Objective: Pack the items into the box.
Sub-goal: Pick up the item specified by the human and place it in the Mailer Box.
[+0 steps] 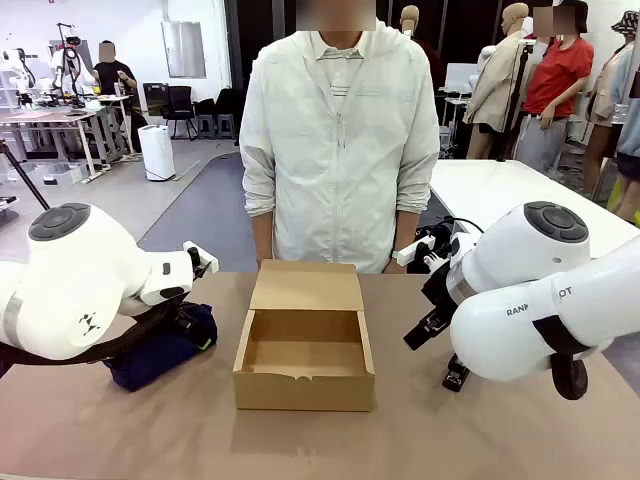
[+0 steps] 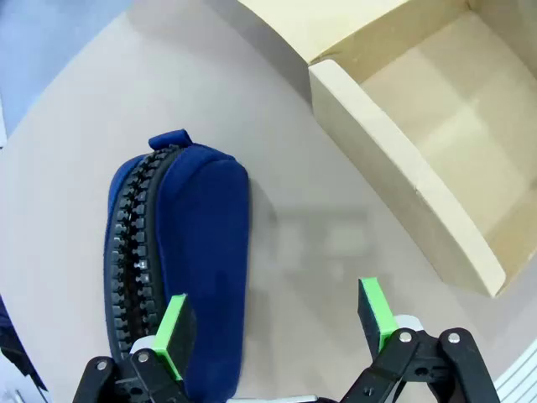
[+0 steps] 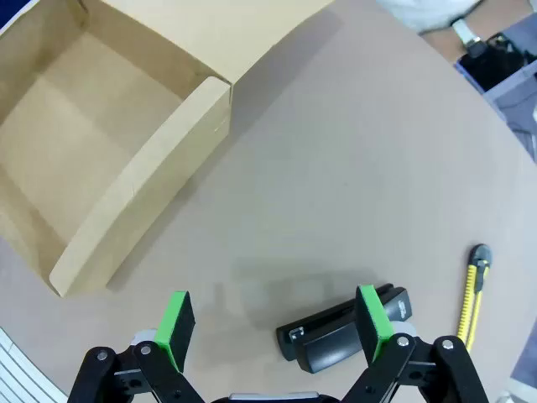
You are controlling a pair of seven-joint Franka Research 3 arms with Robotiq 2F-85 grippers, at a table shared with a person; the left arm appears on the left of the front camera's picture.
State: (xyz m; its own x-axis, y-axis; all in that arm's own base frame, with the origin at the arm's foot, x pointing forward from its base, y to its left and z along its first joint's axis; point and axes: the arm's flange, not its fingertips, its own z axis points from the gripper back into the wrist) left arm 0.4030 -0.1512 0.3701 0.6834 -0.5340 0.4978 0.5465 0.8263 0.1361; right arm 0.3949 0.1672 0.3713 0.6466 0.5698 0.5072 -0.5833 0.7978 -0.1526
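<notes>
The brown cardboard box stands open in the table's middle, its flap lid folded back toward the person; I also see the box in the left wrist view and the box in the right wrist view, with nothing inside. A navy blue zip pouch lies on the table left of the box, partly behind my left arm as the pouch. My left gripper hangs open above the pouch's right edge. The black stapler-like tool lies under my open right gripper, and shows as the tool beneath the right arm.
A slim yellow-and-black utility knife lies on the table past the stapler-like tool. A person in a light jacket stands at the far edge behind the box. Bare brown tabletop runs along the near side.
</notes>
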